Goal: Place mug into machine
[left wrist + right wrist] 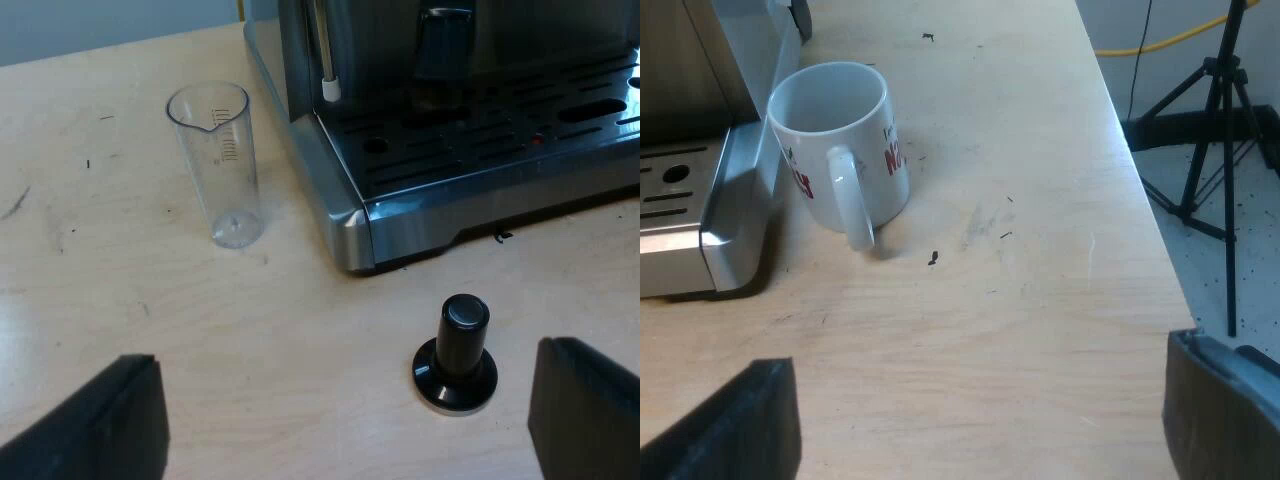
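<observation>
Beside the espresso machine [725,215] the mug [830,150] stands upright, handle at six o'clock; left pincer [350,405] and right pincer [980,400] gape empty.

Both arms hang in the air, wrists tipped downward at a slant. The left gripper [345,430] has its two chunky black fingers [105,425] spread wide apart, gripping nothing. Same deal with the right gripper [980,420]: black fingers [1230,410] splayed wide, nothing touching either one.
</observation>
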You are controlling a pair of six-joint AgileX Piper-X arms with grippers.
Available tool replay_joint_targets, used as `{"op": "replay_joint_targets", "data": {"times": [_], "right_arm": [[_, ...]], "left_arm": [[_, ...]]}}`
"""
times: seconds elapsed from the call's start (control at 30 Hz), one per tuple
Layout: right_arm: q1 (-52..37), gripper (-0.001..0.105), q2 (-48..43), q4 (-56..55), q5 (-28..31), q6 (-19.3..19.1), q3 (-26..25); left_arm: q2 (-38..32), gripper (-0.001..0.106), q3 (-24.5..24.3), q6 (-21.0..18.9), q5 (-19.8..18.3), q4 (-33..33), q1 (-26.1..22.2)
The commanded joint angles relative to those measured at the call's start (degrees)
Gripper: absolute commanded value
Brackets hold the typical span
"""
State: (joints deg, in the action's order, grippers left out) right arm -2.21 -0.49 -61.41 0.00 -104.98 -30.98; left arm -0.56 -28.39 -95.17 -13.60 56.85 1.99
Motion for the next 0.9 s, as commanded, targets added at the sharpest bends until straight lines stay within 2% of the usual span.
{"op": "replay_joint_targets", "data": {"times": [0.03,0.13,0.23,0.33,0.6,0.73,0.9], "right_arm": [[0.0,0.077,-2.5,0.7,-0.4,-0.3,-0.1],[0.0,0.077,-2.5,0.7,-2.7,-2.7,-0.1],[0.3,0.077,-2.2,0.7,-4.9,-3.1,-0.4],[0.9,0.077,-1.3,0.7,-5.0,-3.3,-1.6],[3.3,0.077,5.2,0.7,-5.0,-4.8,-6.9],[5.2,0.077,9.3,2.0,-5.0,-7.2,-9.0],[6.8,0.077,13.8,5.5,-5.4,-7.2,-9.6]], "left_arm": [[-8.2,0.081,0.0,-0.1,-1.9,-0.7,0.3],[-7.6,0.081,0.0,-0.1,-4.7,-0.7,0.3],[-6.6,0.081,0.0,-0.2,-7.1,-0.7,0.3],[-5.0,0.081,-0.3,-1.5,-7.8,-0.7,1.5],[2.7,0.081,-4.5,-1.4,-8.0,-3.1,8.4],[7.7,0.081,-6.2,-1.3,-8.2,-8.3,10.9],[13.9,0.081,-6.5,-1.3,-11.0,-15.3,13.6]]}}
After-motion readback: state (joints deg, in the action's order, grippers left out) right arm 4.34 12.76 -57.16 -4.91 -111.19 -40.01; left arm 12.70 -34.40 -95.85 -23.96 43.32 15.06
